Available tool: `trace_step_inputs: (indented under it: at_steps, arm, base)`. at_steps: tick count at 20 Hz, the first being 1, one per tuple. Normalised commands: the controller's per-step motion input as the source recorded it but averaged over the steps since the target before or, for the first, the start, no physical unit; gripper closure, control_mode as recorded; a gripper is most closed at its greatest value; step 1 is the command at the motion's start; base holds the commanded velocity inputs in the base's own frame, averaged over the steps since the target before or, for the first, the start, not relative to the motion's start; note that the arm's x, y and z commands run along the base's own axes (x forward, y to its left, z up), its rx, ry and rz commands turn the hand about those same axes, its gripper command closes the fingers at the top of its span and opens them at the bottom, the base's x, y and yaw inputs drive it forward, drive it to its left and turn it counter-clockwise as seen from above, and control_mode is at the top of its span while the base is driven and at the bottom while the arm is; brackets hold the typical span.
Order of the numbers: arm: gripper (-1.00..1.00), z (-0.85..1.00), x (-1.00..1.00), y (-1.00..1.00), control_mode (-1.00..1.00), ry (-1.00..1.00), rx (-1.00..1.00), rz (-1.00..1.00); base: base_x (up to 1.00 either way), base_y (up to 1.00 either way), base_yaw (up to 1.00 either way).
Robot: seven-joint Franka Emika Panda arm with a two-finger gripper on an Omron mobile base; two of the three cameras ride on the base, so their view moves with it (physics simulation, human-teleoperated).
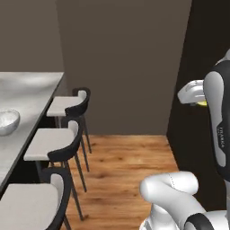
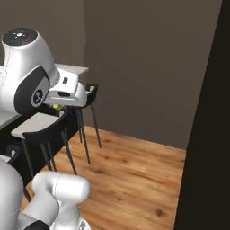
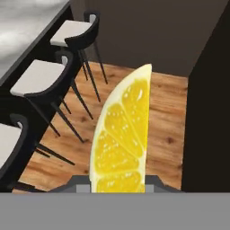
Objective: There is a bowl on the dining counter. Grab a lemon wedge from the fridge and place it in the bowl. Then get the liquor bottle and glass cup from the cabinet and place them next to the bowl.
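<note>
Clearly the claw point(image 3: 117, 182) is clamped on the lemon wedge point(image 3: 120, 139), which stands upright between its fingers, held in the air over the wooden floor point(image 3: 166, 121); the bowl point(image 1: 6, 121) sits on the dining counter point(image 1: 31, 90), well apart, beside dark stools point(image 1: 67, 148).

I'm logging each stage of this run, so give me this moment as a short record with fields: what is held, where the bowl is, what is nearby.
held: yellow lemon wedge, clamped in the gripper
target: round pale grey-white glossy bowl, on the grey-white marble dining counter
bowl contents: none visible
nearby: dark stools with pale seats along the counter edge, over a wood floor
stage: wedge not yet in the bowl
</note>
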Motion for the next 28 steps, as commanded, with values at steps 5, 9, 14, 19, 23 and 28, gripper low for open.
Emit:
trace_step_inputs:
  at_steps: [5,9,14,19,23,28]
  arm:
    - [1.00,0.00,0.00,0.00,1.00,0.00,0.00,0.00]
    - [1.00,0.00,0.00,0.00,1.00,0.00,0.00,0.00]
    - [1.00,0.00,0.00,0.00,1.00,0.00,0.00,0.00]
    - [1.00,0.00,0.00,0.00,1.00,0.00,0.00,0.00]
    - [1.00,0.00,0.00,0.00,1.00,0.00,0.00,0.00]
    - [1.00,0.00,0.00,0.00,1.00,0.00,0.00,0.00]
  base:
    - [0.97,-0.37,0.55]
    - [0.85,-0.44,0.55]
    - [0.71,-0.47,0.58]
    - [0.68,-0.38,0.62]
    - [0.66,-0.28,0.66]
    - [0.58,-0.27,0.68]
